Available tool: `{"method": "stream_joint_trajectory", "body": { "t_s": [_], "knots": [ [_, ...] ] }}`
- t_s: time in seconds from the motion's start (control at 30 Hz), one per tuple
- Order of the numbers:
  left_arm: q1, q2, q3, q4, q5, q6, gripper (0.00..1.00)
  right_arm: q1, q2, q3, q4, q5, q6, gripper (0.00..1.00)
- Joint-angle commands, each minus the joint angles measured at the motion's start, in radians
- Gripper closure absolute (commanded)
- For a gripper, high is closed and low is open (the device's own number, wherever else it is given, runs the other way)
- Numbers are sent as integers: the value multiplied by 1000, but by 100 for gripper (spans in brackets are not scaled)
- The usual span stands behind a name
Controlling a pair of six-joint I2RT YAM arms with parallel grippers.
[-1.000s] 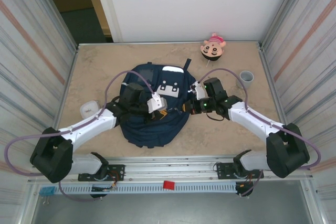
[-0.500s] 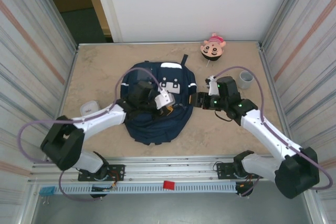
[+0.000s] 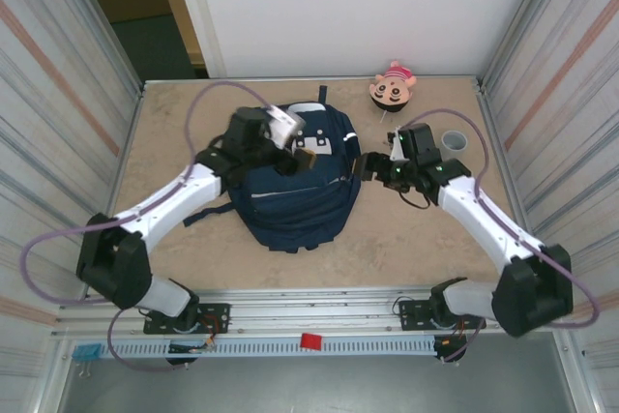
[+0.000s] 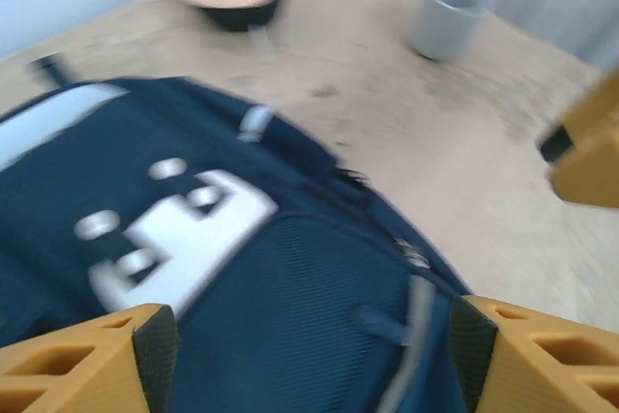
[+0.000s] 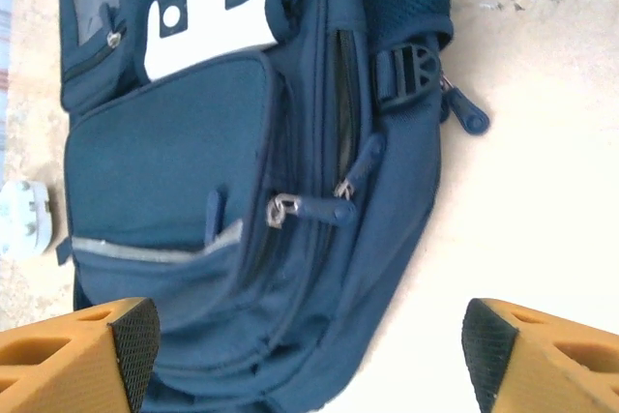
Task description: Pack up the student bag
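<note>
Flat on the bench [image 3: 174,123], pockets up: student bag [image 3: 295,195]. Likely soft, floppy, light while unfilled; best taken by the fabric edges. Over its upper end, left gripper [image 4: 309,336], jaws wide open, empty. Beside its right edge, right gripper [image 5: 309,336], jaws equally wide, empty. Beyond its right side, doll head [image 3: 393,86], grey cup [image 3: 453,142].

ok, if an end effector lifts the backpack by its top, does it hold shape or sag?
Likely sags: the student bag is soft fabric, lying fairly flat. Probably light, seemingly unfilled. Loose zipper pulls may swing or snag.
</note>
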Motion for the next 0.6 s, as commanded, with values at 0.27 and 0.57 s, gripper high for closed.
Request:
{"method": "stream_joint_trajectory", "body": {
  "t_s": [0.27, 0.57],
  "knots": [
    [210, 46, -283, -13, -195, -380, 24, 115, 440, 134, 81, 62, 2, 40],
    [133, 239, -318, 127, -233, -449, 39, 133, 421, -153, 236, 135, 125, 62]
  ]
}}
